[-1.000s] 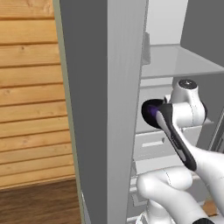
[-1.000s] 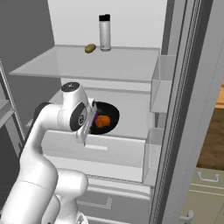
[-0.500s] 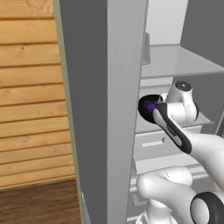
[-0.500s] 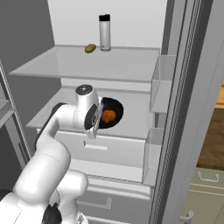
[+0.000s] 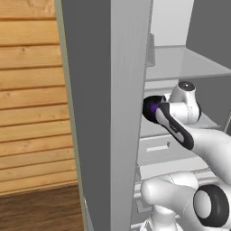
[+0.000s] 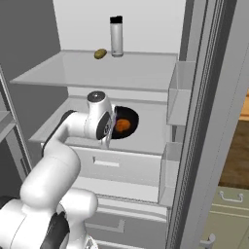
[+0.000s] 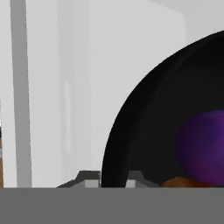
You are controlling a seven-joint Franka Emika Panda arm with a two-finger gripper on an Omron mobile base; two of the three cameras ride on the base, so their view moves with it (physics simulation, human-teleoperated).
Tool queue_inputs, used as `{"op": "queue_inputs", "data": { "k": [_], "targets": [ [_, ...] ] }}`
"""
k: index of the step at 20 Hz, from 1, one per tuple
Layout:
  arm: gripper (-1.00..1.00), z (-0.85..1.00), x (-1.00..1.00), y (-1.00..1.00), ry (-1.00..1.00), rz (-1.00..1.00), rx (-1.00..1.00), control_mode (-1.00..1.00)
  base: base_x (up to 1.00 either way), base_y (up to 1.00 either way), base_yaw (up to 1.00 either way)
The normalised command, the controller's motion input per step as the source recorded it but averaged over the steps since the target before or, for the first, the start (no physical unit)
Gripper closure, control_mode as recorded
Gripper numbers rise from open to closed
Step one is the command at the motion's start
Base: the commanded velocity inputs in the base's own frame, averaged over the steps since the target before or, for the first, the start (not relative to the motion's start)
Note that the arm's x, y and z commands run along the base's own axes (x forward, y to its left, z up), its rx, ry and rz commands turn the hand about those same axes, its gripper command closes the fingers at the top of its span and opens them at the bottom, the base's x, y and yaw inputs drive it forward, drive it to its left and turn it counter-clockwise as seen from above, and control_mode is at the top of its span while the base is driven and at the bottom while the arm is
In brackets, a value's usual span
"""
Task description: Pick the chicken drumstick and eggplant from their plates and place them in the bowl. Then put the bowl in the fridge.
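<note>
Fridge (image 6: 146,73): open; white inside, with flat pale shelves, drawers below and door bins on the right; its grey door fills the middle of the left base view
Room: horizontal wood-plank wall (image 5: 31,99) to the left of the fridge; dark wood floor beneath it
Upper shelf: a small brown rounded lump (image 6: 100,53) just beside an upright silver bottle with a dark cap (image 6: 116,36)
Bowl (image 6: 127,122): round, shallow, glossy black; held tilted just over the middle shelf above the drawers; its rim curves across the hand view
Eggplant (image 7: 205,146): smooth purple lump inside the bowl
Chicken drumstick (image 6: 123,125): orange-brown, inside the bowl, touching or just beside the eggplant
Arm: white with dark joints; reaches forward into the fridge at middle-shelf height, wrist bent toward the bowl
Gripper (image 7: 113,180): at the bowl's near edge; the fingers (image 7: 89,179) stand one on each side of the rim, clamped on it as far as the hand view shows
</note>
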Motion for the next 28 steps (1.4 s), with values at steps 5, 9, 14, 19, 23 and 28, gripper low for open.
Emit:
{"op": "queue_inputs", "data": {
  "k": [5,9,14,19,23,28],
  "targets": [
    [-1.0,0.0,-0.07,0.0,-0.13,0.0,0.0,-1.0,0.0,0.0,0.0],
    [-1.0,0.12,-0.53,0.0,-0.2,-0.01,0.0,-1.0,0.0,0.0,0.0],
    [-1.0,0.43,-0.98,0.03,-0.07,-0.17,0.01,-1.0,0.0,0.0,0.0],
    [-1.0,0.57,-0.74,0.1,0.0,-0.32,0.13,-1.0,0.0,0.0,0.0],
    [-1.0,0.8,-0.57,0.0,0.0,-0.35,0.27,-1.0,0.0,0.0,0.0],
    [-1.0,0.79,-0.62,0.0,-0.02,-0.37,0.3,-1.0,0.0,0.0,0.0]
  ]
}}
